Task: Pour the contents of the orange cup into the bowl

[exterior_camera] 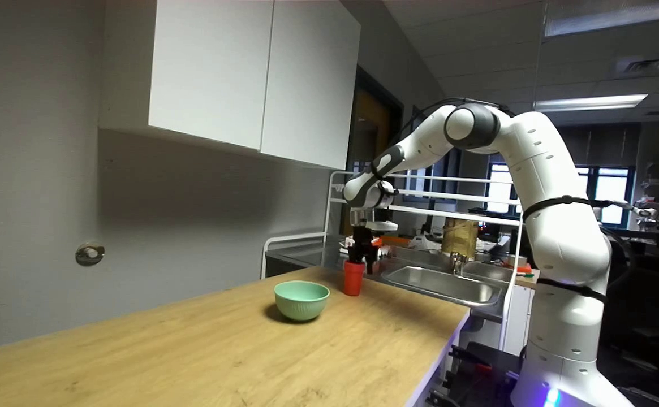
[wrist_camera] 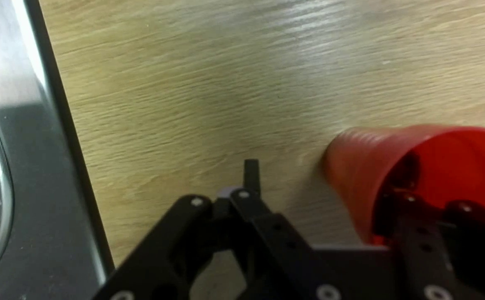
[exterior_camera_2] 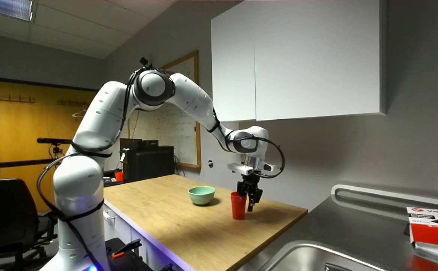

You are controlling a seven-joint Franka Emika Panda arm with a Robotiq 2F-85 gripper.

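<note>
The orange cup [exterior_camera: 353,281] stands upright near the far end of the wooden table, as both exterior views show [exterior_camera_2: 238,208]. The mint-green bowl [exterior_camera: 301,307] stands a short way from it and also shows in an exterior view [exterior_camera_2: 202,197]; it is out of the wrist view. My gripper [exterior_camera_2: 248,198] points down at the cup with its fingers apart. In the wrist view, one finger is inside the cup [wrist_camera: 361,162] and the other is outside, with a gap between it and the cup wall. The cup's contents cannot be made out.
A metal counter with a sink [exterior_camera: 445,282] adjoins the table end; its edge shows in the wrist view [wrist_camera: 55,166]. White cabinets [exterior_camera: 210,68] hang above the table along the wall. A white rail [exterior_camera: 292,237] and a red-and-white box [exterior_camera_2: 433,226] are by the counter.
</note>
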